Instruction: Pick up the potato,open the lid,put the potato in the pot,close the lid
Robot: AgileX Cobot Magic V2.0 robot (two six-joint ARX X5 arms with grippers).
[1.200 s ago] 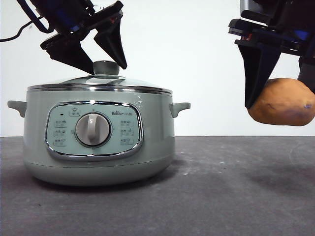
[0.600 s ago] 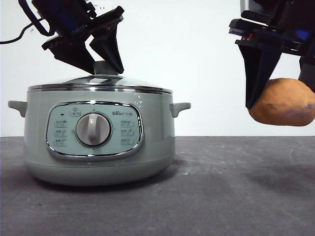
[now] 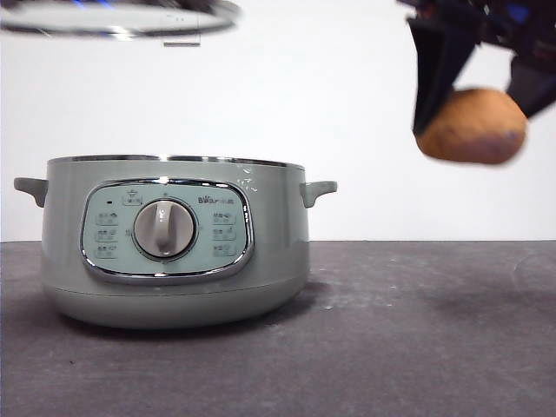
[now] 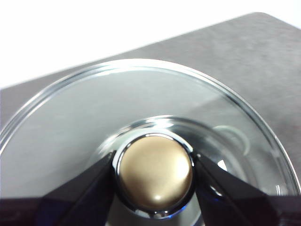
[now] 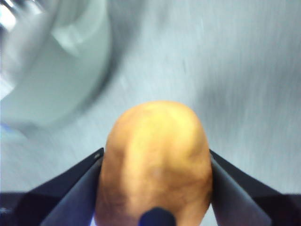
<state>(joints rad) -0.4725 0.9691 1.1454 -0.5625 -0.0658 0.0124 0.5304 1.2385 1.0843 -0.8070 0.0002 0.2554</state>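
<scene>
- Gripping the knob [image 4: 155,175] from both sides, the left gripper [image 4: 154,179] holds the lid [image 4: 141,136] with its two black jaws pressed against the knob's chrome collar; the glass dome spreads out all round the fingertips.
- From the front, the lid [image 3: 117,17] hangs high at the picture's top edge, well clear of the pot [image 3: 174,239], level or nearly so; the gripper holding it is out of that view.
- The pot stands open on the dark table [image 3: 417,330], chrome rim bare, grey dial [image 3: 163,228] facing the camera.
- The right gripper [image 5: 155,188] is clamped on the potato [image 5: 155,160], one jaw flat against each flank, the tuber's rounded end jutting beyond the fingertips.
- In the front view the potato [image 3: 472,126] hangs between the dark jaws of that gripper [image 3: 473,104], high above the table and well apart from the pot, off toward its handle side.
- The right wrist picture is blurred; the pale shape beyond the potato is probably the pot [image 5: 51,70].
</scene>
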